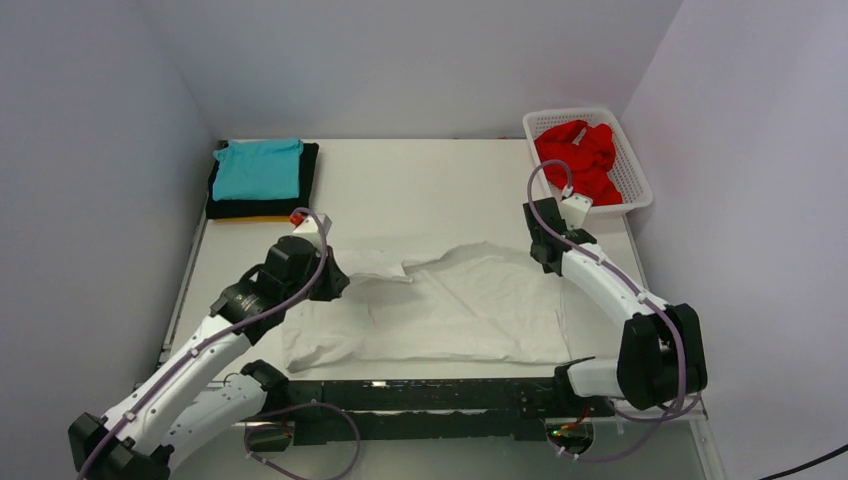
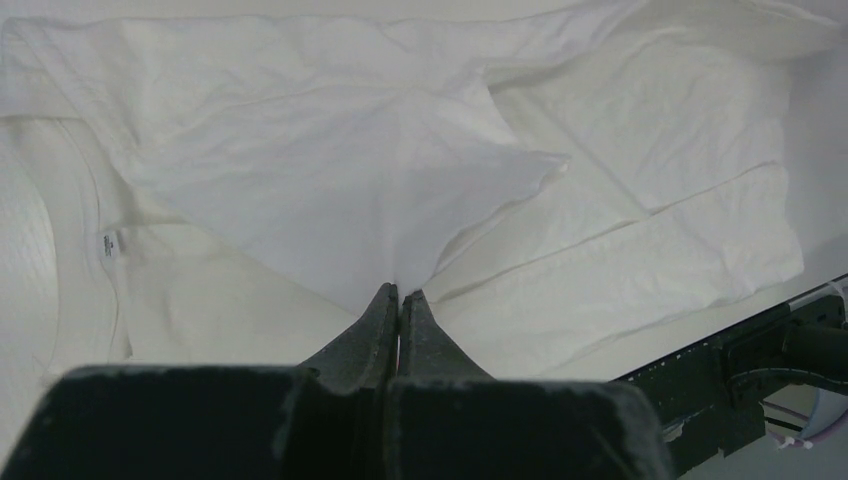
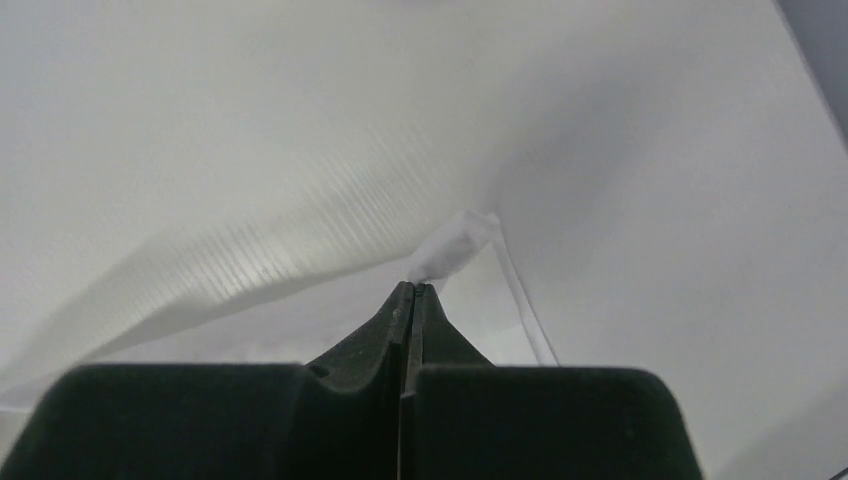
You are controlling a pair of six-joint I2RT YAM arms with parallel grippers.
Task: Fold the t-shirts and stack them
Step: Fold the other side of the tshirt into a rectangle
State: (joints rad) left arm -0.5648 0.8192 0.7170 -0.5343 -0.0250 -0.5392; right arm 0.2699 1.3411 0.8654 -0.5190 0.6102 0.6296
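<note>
The large white t-shirt [image 1: 450, 305] lies spread on the table's near middle. My left gripper [image 1: 340, 275] is shut on a fold of its left part, which it holds lifted; the left wrist view shows the fabric [image 2: 350, 180] pinched at the gripper [image 2: 400, 292]. My right gripper [image 1: 540, 250] is shut on the shirt's far right corner; the right wrist view shows a small white tip [image 3: 455, 245] at the gripper [image 3: 413, 288]. A folded stack stands at the back left: teal shirt [image 1: 258, 168] on the black one [image 1: 310, 175], with a yellow-orange edge [image 1: 250, 218] beneath. The red shirt [image 1: 585, 158] is crumpled in the basket.
The white lattice basket [image 1: 636, 170] stands at the back right corner against the wall. Walls close the table on the left, back and right. The black base rail [image 1: 420, 395] runs along the near edge.
</note>
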